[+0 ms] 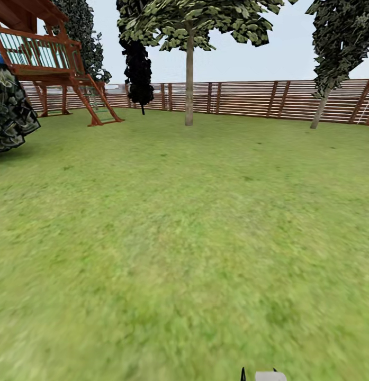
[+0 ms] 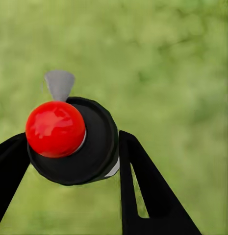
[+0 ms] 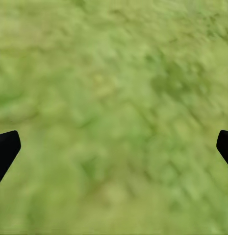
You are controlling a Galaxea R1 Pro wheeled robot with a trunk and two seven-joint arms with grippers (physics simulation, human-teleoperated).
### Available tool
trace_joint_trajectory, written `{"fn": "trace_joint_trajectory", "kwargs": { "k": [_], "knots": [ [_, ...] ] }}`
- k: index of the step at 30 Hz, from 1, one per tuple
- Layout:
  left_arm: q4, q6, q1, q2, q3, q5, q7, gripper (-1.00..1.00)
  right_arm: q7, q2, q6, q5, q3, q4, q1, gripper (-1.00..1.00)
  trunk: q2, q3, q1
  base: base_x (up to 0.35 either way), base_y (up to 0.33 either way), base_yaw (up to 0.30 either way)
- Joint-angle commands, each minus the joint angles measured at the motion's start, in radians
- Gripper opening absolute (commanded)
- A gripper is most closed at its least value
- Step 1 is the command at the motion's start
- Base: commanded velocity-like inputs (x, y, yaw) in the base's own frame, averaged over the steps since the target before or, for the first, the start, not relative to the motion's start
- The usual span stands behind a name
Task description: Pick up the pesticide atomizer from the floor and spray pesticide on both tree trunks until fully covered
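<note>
Left gripper point(image 2: 69, 161): two black, flat tapering fingers point(image 2: 148, 196) seen in the left wrist view, closed from both sides on the small black cylindrical atomizer bottle with a glossy red top point(image 2: 82, 142). Both fingers touch the bottle's black body; the bottle sits between them near their tips, its red top facing the camera (a grey nozzle projects from beside the top).

Right gripper point(image 3: 114, 147): in the right wrist view, only the two black fingertips point(image 3: 6, 149) are visible, at opposite edges of the frame, spread wide apart with nothing between them.

Head view: a small pale grey part of the robot point(image 1: 270, 376) shows at the lower edge; its identity cannot be determined.
</note>
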Motion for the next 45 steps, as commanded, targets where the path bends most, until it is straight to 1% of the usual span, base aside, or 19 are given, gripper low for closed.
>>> {"fn": "trace_joint_trajectory", "kwargs": {
  "k": [1,21,26,45],
  "knots": [
    [0.0,0.0,0.0,0.0,0.0,0.0,0.0,-1.0,0.0,0.0,0.0,0.0,0.0,0.0,0.0,1.0,0.0,0.0,0.0,0.339,0.0,0.0],
    [0.0,-0.001,0.0,0.001,0.0,0.0,0.0,-1.0,-0.002,0.0,0.002,0.0,0.0,0.004,0.002,1.0,0.0,0.0,0.0,0.339,0.0,0.0],
    [0.0,-0.001,0.0,0.001,0.001,0.0,0.001,-1.0,-0.002,0.0,0.002,0.0,0.0,0.02,0.001,1.0,0.0,0.0,0.0,0.339,0.0,0.0],
    [0.0,0.001,0.0,0.001,0.001,0.002,0.002,-1.0,-0.001,0.006,0.002,0.0,0.0,0.022,0.001,1.0,0.0,0.0,0.0,0.339,0.0,0.0]
  ]
}}
